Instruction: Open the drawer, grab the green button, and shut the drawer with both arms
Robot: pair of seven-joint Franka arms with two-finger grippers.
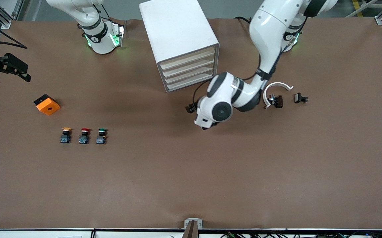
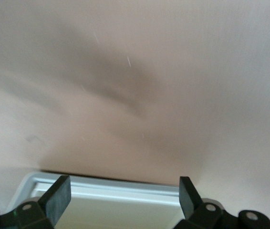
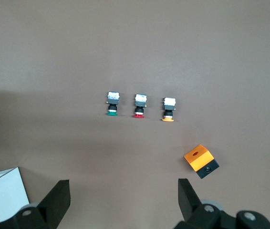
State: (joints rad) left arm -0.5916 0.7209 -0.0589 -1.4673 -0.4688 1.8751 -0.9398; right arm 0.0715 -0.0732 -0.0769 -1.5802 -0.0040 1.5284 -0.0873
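Both our grippers gape empty: left gripper (image 2: 124, 198) at the drawer cabinet's (image 1: 181, 43) front, right gripper (image 3: 124, 200) above the table's (image 1: 191, 181) right-arm end, green button (image 1: 101, 136) at its four o'clock.

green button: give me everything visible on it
The green button is a small push button with a round green cap, a black body and a blue base with a pale top face, seemingly plastic. It lies on its side on the brown table, cap pointing toward the robots' bases. It ends a row of three, beside the red-capped button, with the yellow-capped button next along, toward the right arm's end of the table. Nothing but the table touches it; no gripper is near.
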